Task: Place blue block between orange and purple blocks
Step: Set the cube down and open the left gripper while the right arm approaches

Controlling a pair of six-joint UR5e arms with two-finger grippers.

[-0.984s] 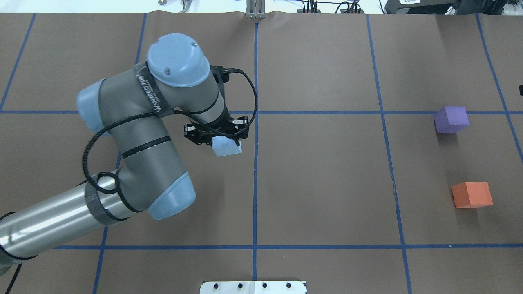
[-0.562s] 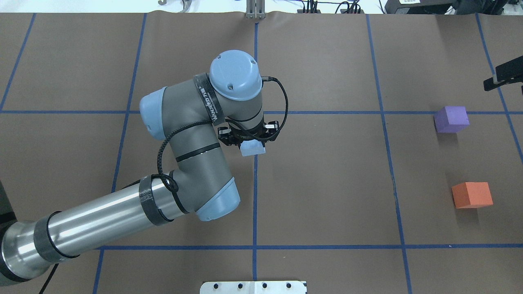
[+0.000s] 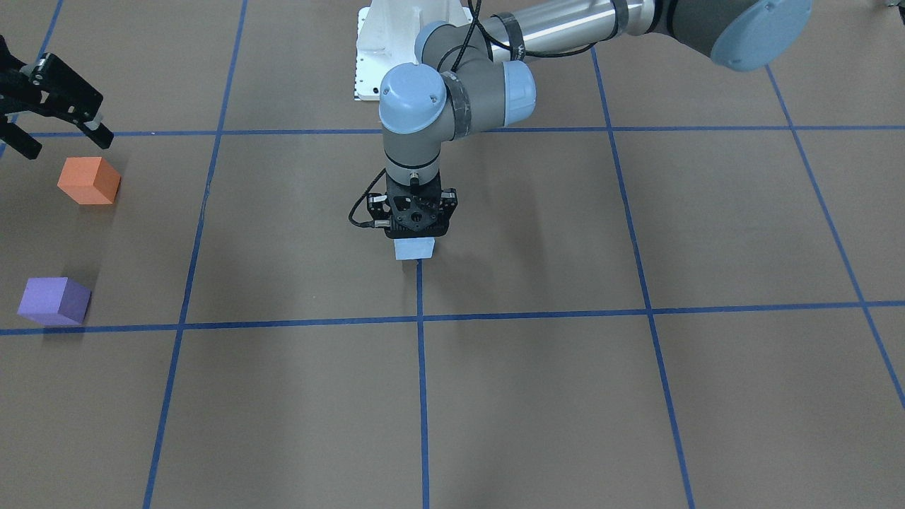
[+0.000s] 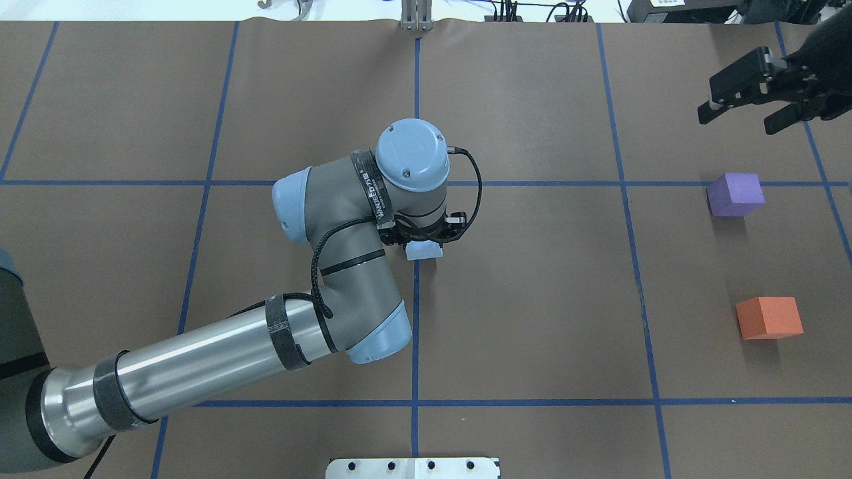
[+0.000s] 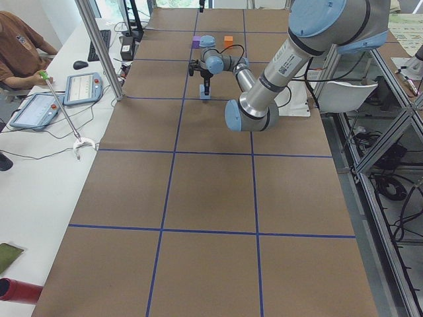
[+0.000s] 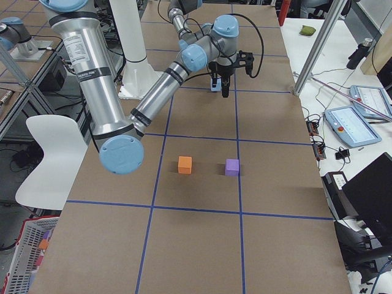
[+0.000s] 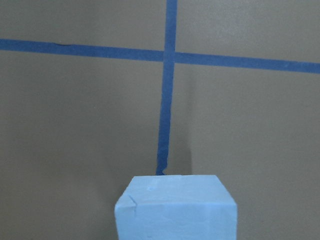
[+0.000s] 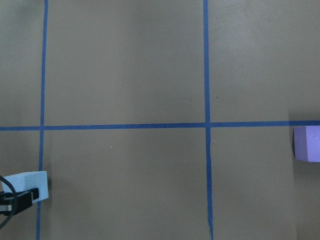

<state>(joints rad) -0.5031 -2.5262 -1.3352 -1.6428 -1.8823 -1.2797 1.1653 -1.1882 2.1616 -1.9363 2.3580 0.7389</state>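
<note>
My left gripper (image 4: 423, 241) is shut on the light blue block (image 4: 424, 251) near the table's middle, just over the centre tape line. The block also shows in the front view (image 3: 414, 249) and the left wrist view (image 7: 175, 207), low over the paper. The purple block (image 4: 735, 194) and the orange block (image 4: 769, 317) stand far to the right, apart from each other with a gap between them. My right gripper (image 4: 739, 118) is open and empty, hovering beyond the purple block; in the front view (image 3: 67, 145) it is just behind the orange block (image 3: 88, 180).
Brown paper with a blue tape grid (image 4: 416, 332) covers the table. The white robot base plate (image 4: 413, 468) sits at the near edge. A person (image 5: 20, 39) and tablets (image 5: 82, 88) are on a side bench off the table.
My left arm has carried the blue block to the right, onto the centre line. My right gripper has come into view at the top right, moving inward.
</note>
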